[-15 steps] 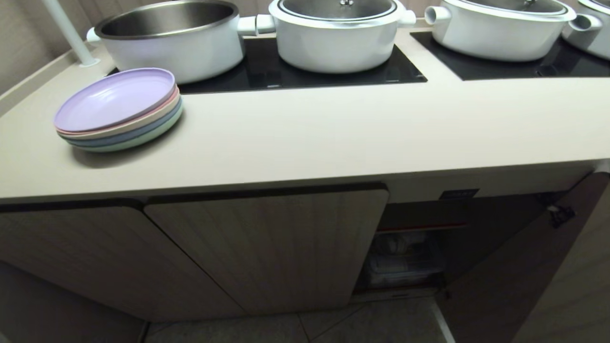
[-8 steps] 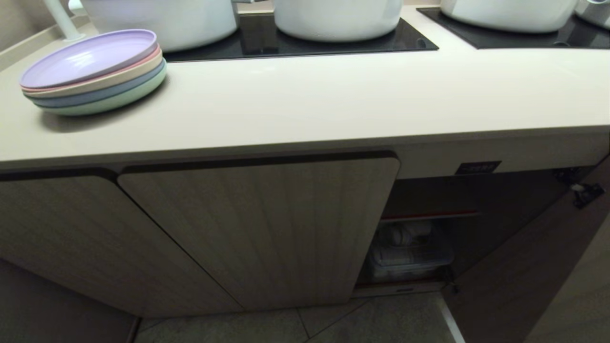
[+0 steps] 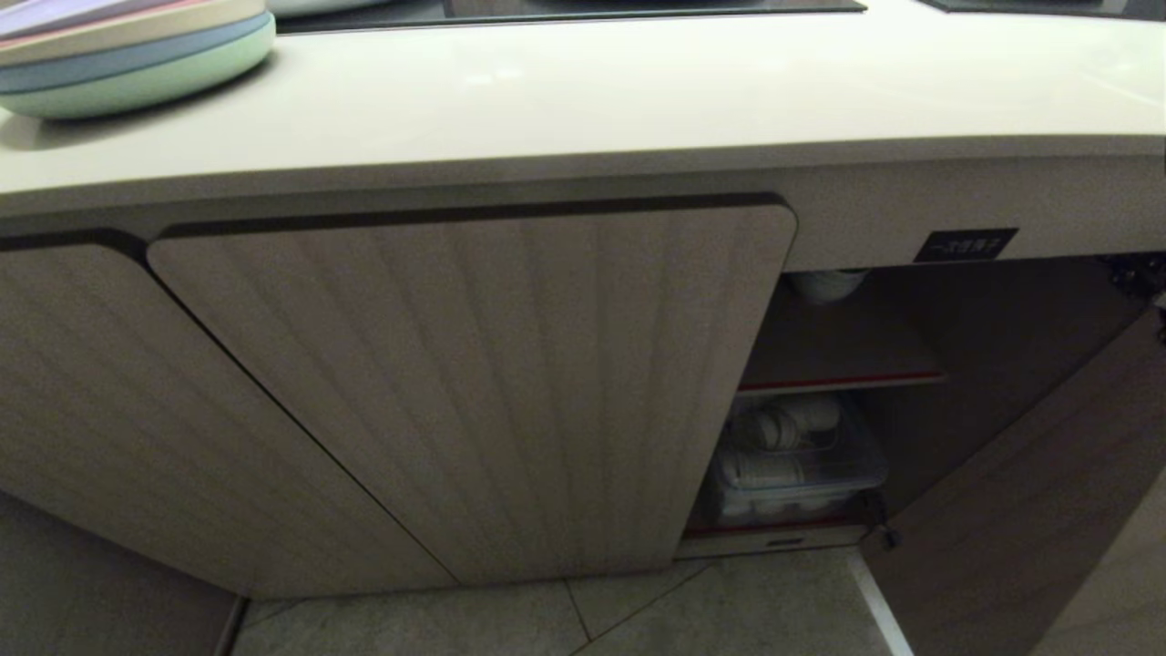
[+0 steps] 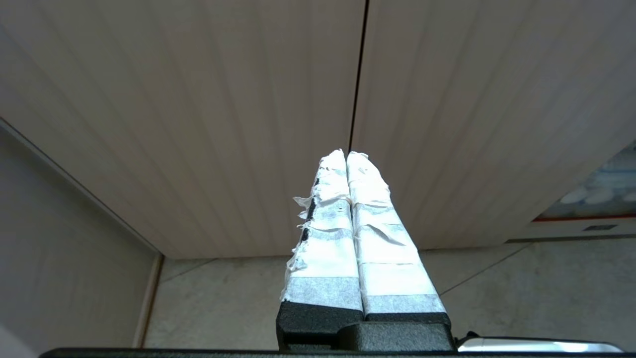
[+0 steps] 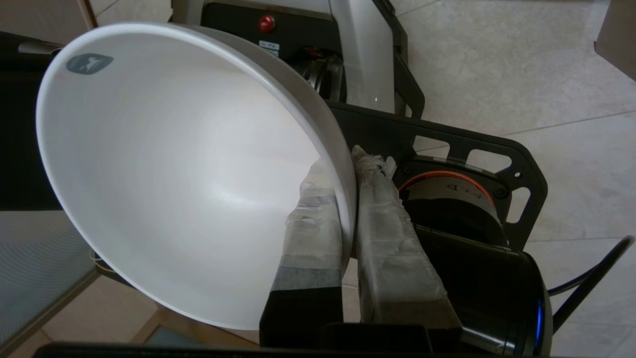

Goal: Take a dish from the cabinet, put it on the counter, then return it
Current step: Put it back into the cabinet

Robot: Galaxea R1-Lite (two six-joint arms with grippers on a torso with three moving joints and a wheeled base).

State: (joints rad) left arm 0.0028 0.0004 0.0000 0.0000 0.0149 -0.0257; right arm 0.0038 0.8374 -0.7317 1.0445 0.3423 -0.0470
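Right wrist view: white bowl (image 5: pixel 164 169), glossy, plain inside, wide flared rim, pinched at the rim wall by the right hand (image 5: pixel 348 209), one taped finger (image 5: pixel 313 233) inside the bowl and the other outside, clamped tight on the wall. Bowl is tilted on edge, hanging over the tiled floor (image 5: pixel 521 64) beside the robot's own base (image 5: pixel 348 59). Small grey-blue sticker (image 5: pixel 89 63) with a white logo near the rim, text not readable. Base carries a red button and a small white label, unreadable. Left wrist view: left hand (image 4: pixel 348 159) empty, taped fingers pressed flat together, pointing at the seam between two closed ribbed cabinet doors (image 4: pixel 223 124). Head view shows neither hand nor the bowl; it does show the cabinet (image 3: pixel 474 383) with its right door swung open, dark interior, shelf (image 3: pixel 843 381) with a red front edge, a clear bin of white dishes (image 3: pixel 792 465) below it, one white dish up under the desk. Desk (image 3: pixel 592 91) above holds a stack of pastel plates (image 3: pixel 137 55) at far left. Small dark plaque (image 3: pixel 966 244) under the desk edge, writing too small to read.
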